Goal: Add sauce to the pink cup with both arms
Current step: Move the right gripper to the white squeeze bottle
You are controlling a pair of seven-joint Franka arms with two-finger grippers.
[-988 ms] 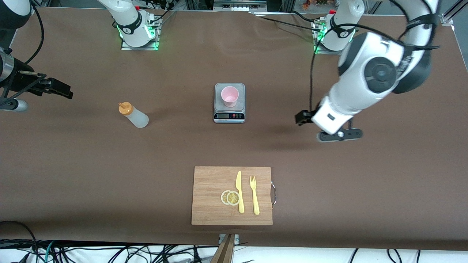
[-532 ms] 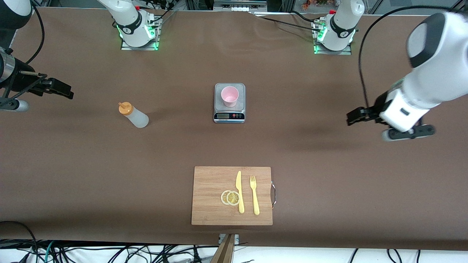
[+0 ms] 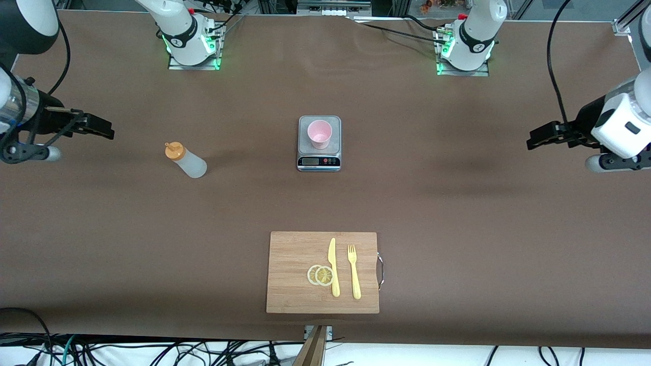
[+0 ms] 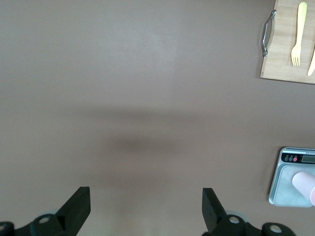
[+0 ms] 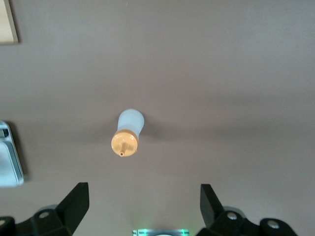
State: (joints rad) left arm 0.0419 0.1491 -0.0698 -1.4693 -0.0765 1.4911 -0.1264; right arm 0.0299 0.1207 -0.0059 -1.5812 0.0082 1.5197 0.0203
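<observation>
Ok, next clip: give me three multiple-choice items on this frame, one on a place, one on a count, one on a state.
1. The pink cup stands on:
A. the scale
B. the cutting board
C. the bare table

2. Lemon slices on the board:
A. one
B. two
C. four

3. The sauce is:
A. held by the right gripper
B. tipped over the cup
C. standing free, with both grippers open and the left gripper also holding nothing

Answers: 1 A, the cup sits on the scale's plate. 2 B, two overlapping rounds. 3 C, nothing touches the bottle.
</observation>
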